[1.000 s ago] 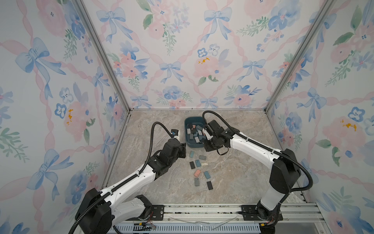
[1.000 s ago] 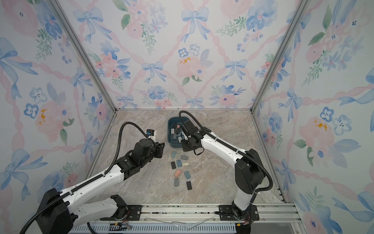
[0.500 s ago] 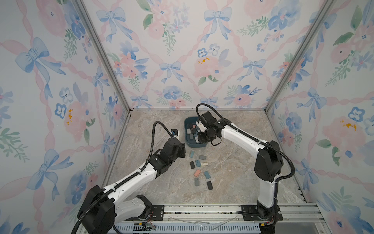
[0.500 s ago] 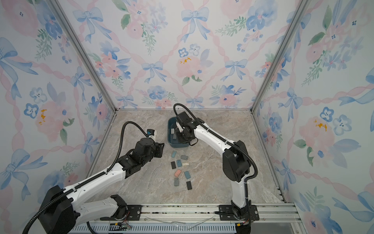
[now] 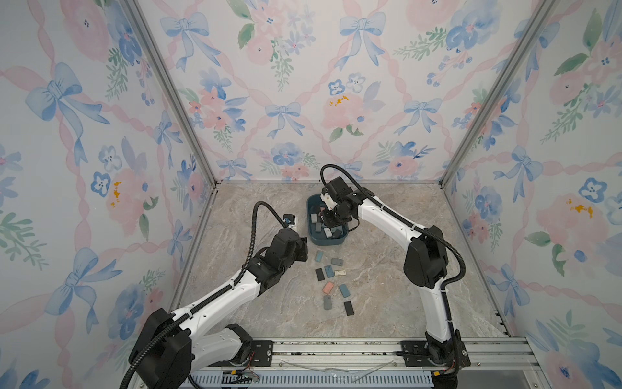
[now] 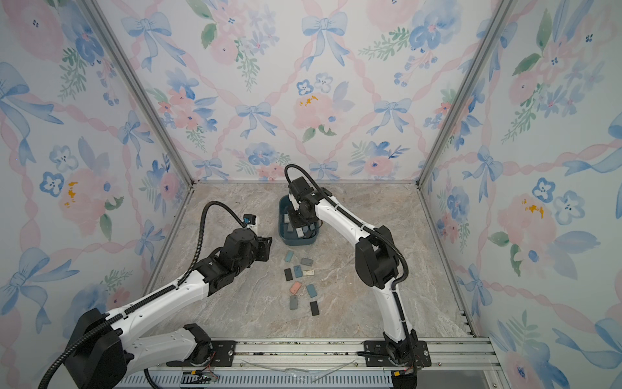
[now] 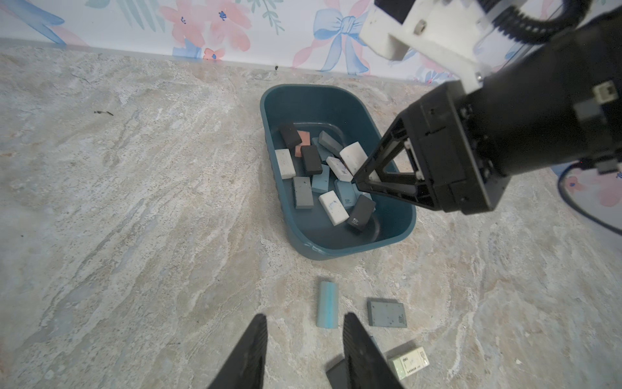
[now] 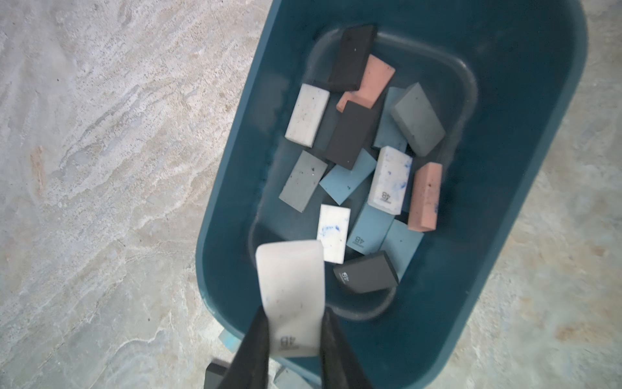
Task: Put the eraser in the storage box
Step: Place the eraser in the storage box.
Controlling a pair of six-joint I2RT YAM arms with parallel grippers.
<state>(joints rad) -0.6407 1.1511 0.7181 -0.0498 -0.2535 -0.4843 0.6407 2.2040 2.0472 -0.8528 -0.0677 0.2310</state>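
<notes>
White eraser (image 8: 291, 286): clamped at its "4B" end, its free end hanging over the inside of the storage box
Storage box (image 8: 505, 134): dark teal tub standing on the table towards the back wall, seen in both top views (image 5: 328, 241) (image 6: 299, 241)
Right gripper (image 8: 293, 315): closed on the white eraser, one finger on each long side, reaching down into the tub from above
Erasers in the box (image 8: 353, 134): a loose pile of black, grey, white, blue and pink blocks, some overlapping
Loose erasers (image 5: 331, 283): scattered flat on the table in front of the tub, apart from each other
Left gripper (image 7: 303, 323): jaws partly apart with nothing between them, well above the table beside the tub
Light blue eraser (image 7: 327, 309): lying just ahead of the left gripper's fingertips, nearer one finger
Table (image 5: 387, 286): marbled beige surface
</notes>
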